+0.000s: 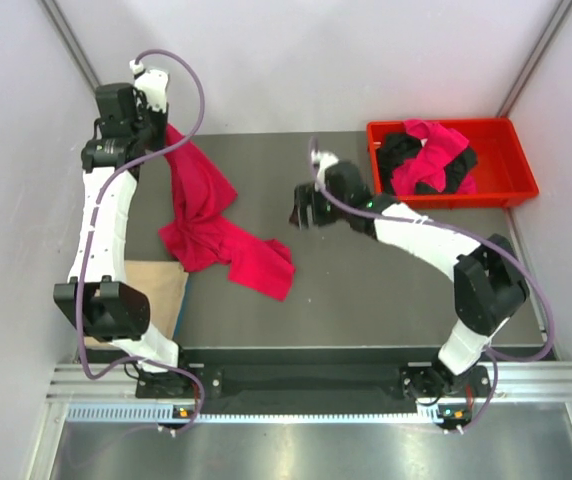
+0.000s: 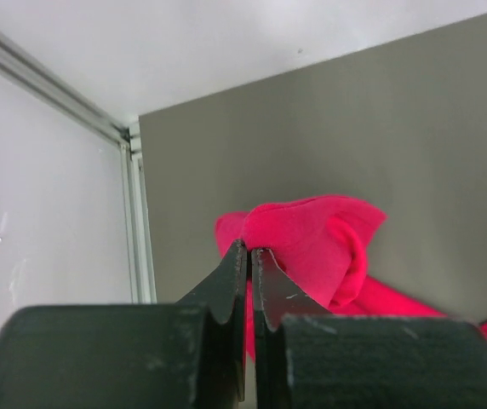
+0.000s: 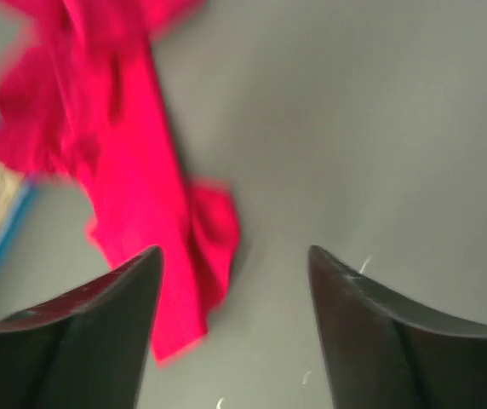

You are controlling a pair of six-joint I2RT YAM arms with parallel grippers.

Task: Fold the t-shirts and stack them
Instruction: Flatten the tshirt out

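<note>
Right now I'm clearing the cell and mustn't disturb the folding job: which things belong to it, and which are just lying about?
Belongs to the job:
magenta t-shirt, pinched in the left gripper
tan t-shirt, near left corner
black t-shirt and pink t-shirt, both in the red tray
red tray
table

Just lying about:
nothing

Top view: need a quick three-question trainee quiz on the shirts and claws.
1. True or false: the right claw stands open, holding nothing.
2. What lies in the red tray? A. nothing; B. a black t-shirt and a bunched magenta t-shirt; C. the right claw.
3. Which claw pinches the draped magenta t-shirt?

Key: 1 true; 2 B; 3 the left claw.
</note>
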